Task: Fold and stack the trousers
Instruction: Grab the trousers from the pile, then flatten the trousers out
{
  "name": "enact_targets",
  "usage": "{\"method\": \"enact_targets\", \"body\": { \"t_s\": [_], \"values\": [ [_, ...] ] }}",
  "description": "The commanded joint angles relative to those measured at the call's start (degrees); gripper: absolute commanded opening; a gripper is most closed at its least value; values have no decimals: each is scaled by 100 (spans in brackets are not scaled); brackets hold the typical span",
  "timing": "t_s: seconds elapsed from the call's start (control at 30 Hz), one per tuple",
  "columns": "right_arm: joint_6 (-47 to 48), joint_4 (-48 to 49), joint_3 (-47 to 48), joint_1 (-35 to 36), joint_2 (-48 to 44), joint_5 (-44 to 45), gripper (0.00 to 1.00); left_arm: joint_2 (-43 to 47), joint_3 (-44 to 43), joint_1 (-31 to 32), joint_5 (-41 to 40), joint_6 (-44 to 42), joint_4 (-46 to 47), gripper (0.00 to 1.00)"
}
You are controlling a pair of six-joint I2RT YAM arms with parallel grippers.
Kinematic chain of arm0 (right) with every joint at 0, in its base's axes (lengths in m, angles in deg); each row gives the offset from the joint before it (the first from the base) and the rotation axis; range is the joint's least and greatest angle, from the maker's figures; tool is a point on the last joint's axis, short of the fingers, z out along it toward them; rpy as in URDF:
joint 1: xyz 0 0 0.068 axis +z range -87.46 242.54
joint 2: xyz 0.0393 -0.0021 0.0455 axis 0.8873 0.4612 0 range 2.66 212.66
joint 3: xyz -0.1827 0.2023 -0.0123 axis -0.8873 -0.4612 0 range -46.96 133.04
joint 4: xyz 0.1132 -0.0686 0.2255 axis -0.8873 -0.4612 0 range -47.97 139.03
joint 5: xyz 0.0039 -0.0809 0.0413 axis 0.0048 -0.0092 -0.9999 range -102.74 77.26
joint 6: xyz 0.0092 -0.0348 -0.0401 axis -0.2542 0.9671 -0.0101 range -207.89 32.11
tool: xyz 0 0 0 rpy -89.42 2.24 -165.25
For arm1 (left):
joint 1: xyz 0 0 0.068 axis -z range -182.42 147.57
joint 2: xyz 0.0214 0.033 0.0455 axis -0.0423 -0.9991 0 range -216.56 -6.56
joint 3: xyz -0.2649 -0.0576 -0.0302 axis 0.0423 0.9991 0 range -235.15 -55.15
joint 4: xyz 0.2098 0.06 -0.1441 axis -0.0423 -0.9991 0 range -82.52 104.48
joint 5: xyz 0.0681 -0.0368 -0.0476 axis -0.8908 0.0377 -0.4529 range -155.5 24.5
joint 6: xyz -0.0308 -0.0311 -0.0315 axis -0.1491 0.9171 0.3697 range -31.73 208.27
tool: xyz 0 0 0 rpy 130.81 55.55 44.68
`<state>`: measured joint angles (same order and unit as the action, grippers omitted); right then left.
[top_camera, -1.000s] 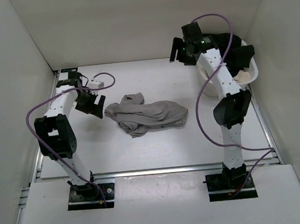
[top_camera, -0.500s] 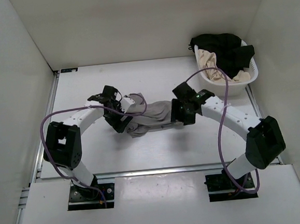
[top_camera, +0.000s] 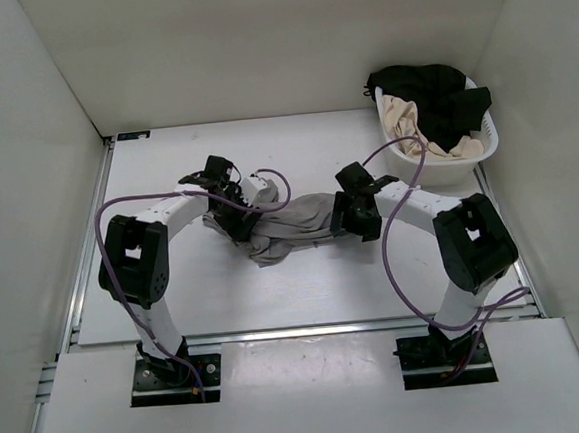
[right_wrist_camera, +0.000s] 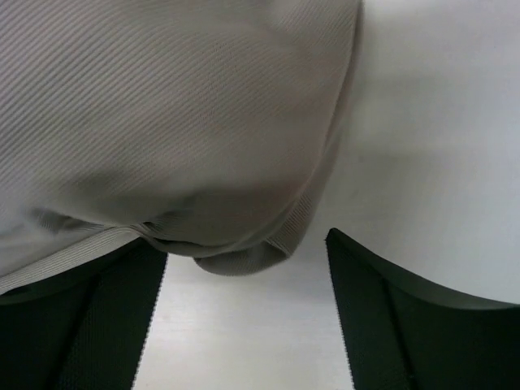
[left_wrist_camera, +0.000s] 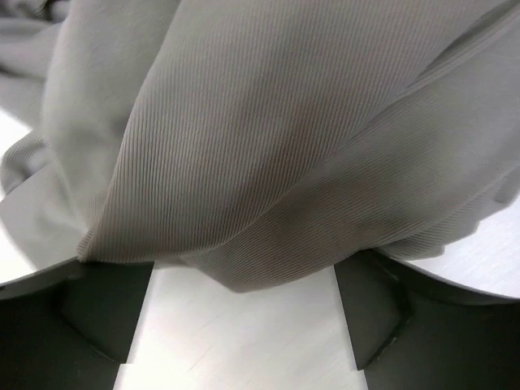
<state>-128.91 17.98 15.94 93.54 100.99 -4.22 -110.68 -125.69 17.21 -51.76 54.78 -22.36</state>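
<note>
The trousers (top_camera: 295, 226) lie in a crumpled grey heap on the table (top_camera: 305, 285), left of the white basket (top_camera: 469, 164) and nearer than it. Their long axis runs across the table, towards the basket; which end is the waist I cannot tell. The right gripper (top_camera: 350, 218) sits at the end closer to the basket, fingers (right_wrist_camera: 406, 325) spread, a hem drooping between them unpinched. The left gripper (top_camera: 238, 219) is at the end farther from the basket, fingers (left_wrist_camera: 106, 309) wide apart around a ribbed fold. In the basket lie a cream garment (top_camera: 402, 117) and a black garment (top_camera: 430, 85).
</note>
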Motion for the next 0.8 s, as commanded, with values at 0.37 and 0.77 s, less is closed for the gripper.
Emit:
{"method": "enact_targets", "body": {
  "t_s": [0.37, 0.77],
  "values": [
    [339, 215, 179, -499, 15, 753, 0, 276, -442, -608, 456, 467, -349, 14],
    [-212, -2981, 1187, 640, -3732, 3568, 0, 2870, -1741, -1762, -257, -245, -2403, 14]
  ]
}}
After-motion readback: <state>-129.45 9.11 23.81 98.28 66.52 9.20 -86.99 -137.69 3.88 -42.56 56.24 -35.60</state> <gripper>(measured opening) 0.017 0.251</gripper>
